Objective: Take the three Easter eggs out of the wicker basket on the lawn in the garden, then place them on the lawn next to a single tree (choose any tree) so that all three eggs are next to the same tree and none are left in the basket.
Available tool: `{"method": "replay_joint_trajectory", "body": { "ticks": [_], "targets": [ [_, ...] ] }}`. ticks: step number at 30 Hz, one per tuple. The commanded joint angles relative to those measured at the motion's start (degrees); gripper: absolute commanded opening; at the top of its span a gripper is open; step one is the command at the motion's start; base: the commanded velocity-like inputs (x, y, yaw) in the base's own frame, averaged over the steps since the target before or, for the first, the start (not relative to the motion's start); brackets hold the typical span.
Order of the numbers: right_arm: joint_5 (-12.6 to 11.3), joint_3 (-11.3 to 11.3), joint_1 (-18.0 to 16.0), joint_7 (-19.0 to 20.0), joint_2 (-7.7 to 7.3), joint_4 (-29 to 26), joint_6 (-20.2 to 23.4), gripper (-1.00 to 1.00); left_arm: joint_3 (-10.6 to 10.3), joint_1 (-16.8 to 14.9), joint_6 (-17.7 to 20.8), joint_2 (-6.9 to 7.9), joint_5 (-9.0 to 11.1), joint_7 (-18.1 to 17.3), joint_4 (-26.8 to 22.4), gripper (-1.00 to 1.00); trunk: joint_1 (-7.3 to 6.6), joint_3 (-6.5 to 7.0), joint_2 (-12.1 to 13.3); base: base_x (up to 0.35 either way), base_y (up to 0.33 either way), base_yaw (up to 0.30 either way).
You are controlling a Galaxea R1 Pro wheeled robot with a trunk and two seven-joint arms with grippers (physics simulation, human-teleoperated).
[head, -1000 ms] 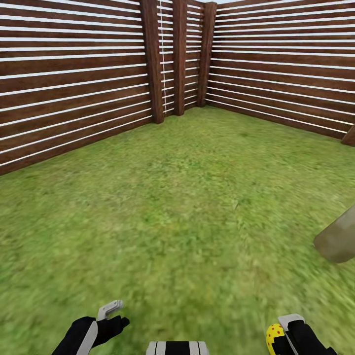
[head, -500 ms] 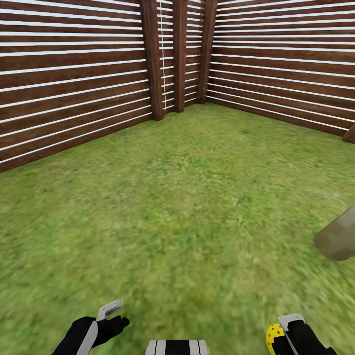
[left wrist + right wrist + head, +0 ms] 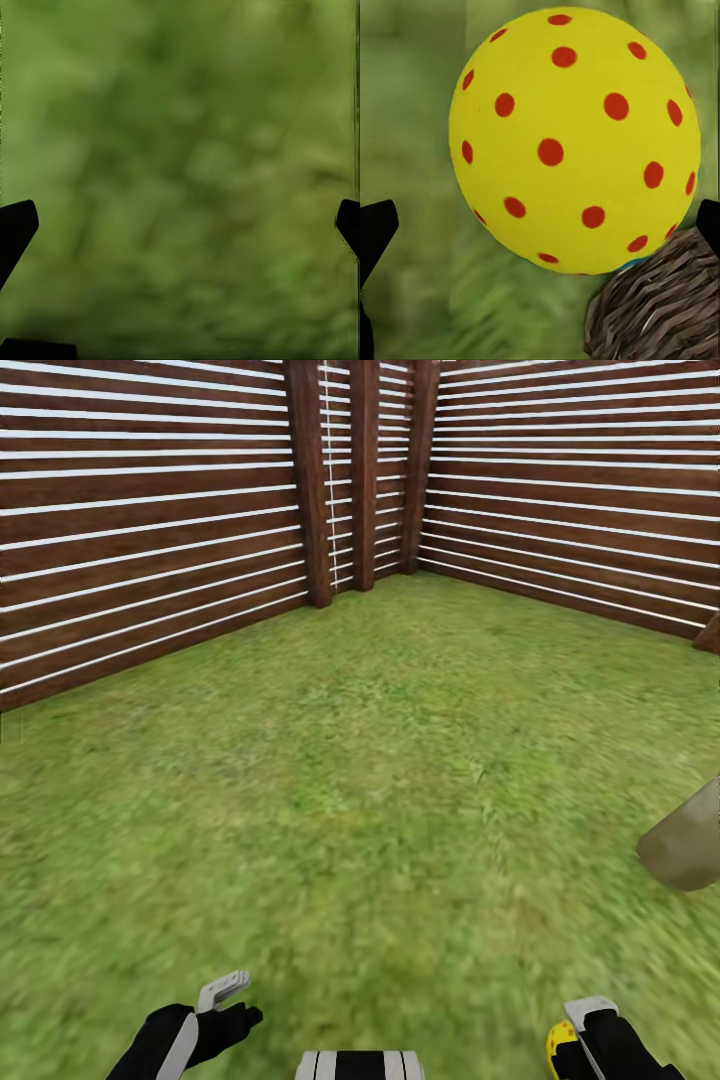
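Head view: lawn point(image 3: 380, 780) runs out to a fence point(image 3: 150, 550) corner, dark horizontal slats, thick posts.

Tree point(image 3: 688, 845): a pale grey-green trunk stub at the right edge, cut off by the frame, crown out of shot.

Left gripper point(image 3: 232, 1000) low in the head view, partly cropped. In the left wrist view its dark fingertips point(image 3: 15, 229) sit at opposite edges with blurred grass between them, so it is spread wide and carries nothing.

Right gripper point(image 3: 585, 1025) at the bottom right corner of the head view, mostly cut off. A sliver of yellow Easter egg point(image 3: 558, 1043) shows beside its finger.

Right wrist view: egg point(image 3: 574, 139) looms large, yellow with red dots, a trace of blue at its lower rim. The zigzag band is otherwise hidden. Dark fingertips point(image 3: 376, 229) are wide apart at the frame edges. No visible contact with the egg, so I can't tell whether it is gripped or just sitting in front of the camera.

Wicker basket point(image 3: 660, 304): a brown woven patch touching or overlapping the egg's edge. Can't tell whether the egg is inside it or above it. The other two eggs can't be made out.
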Motion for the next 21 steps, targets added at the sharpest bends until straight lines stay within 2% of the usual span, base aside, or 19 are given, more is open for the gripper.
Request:
{"method": "replay_joint_trajectory", "body": {
  "ticks": [1, 7, 21],
  "targets": [
    [0.6, -0.2, 0.0, 0.5, 0.02, -0.1, 0.2, 1.0, 0.2, 0.0, 0.3, -0.02, 0.1, -0.2, -0.1, 1.0, -0.03, 0.18, 0.0, -0.006, 0.0, 0.0],
    [0.6, -0.2, 0.0, 0.5, 0.04, -0.1, 0.2, 1.0, 0.2, 0.0, 0.3, -0.02, 0.1, -0.1, -0.1, 1.0, -0.19, 1.51, 0.1, -0.182, 0.0, 0.0],
    [0.3, -0.2, 0.0, 0.5, 0.1, -0.1, 0.2, 1.0, 0.2, 0.0, 0.2, -0.02, 0.1, -0.1, 0.0, 1.0, -0.55, 4.62, 0.3, -0.005, 0.0, 0.0]
  ]
}}
